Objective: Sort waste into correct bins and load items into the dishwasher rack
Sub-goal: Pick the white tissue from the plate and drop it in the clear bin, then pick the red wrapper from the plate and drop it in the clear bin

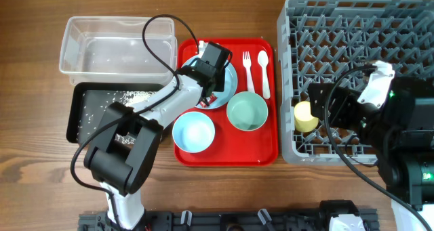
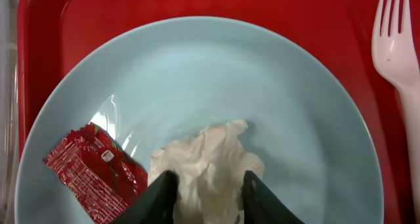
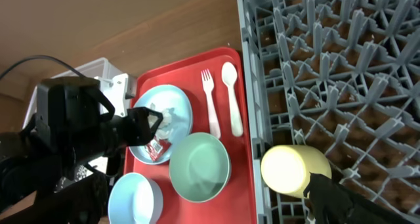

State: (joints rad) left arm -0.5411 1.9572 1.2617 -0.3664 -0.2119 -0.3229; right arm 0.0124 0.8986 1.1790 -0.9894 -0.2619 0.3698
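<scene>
My left gripper (image 2: 209, 184) is over the pale blue plate (image 2: 262, 86), closing on the crumpled white tissue (image 2: 207, 158), which still rests on the plate. The red snack wrapper (image 2: 92, 171) lies on the plate just left of the fingers. In the overhead view the left gripper (image 1: 207, 75) covers most of the plate (image 1: 227, 82). The yellow cup (image 3: 292, 168) lies on its side in the grey dishwasher rack (image 3: 328, 53). My right gripper (image 3: 328, 198) is open beside it, with both fingers in view.
The red tray (image 1: 261, 146) holds the mint green bowl (image 1: 247, 112), pale blue bowl (image 1: 194, 133), white fork (image 1: 248, 68) and spoon (image 1: 264, 72). The clear bin (image 1: 115, 45) and the black bin (image 1: 88, 112), with rice grains in it, stand left of the tray.
</scene>
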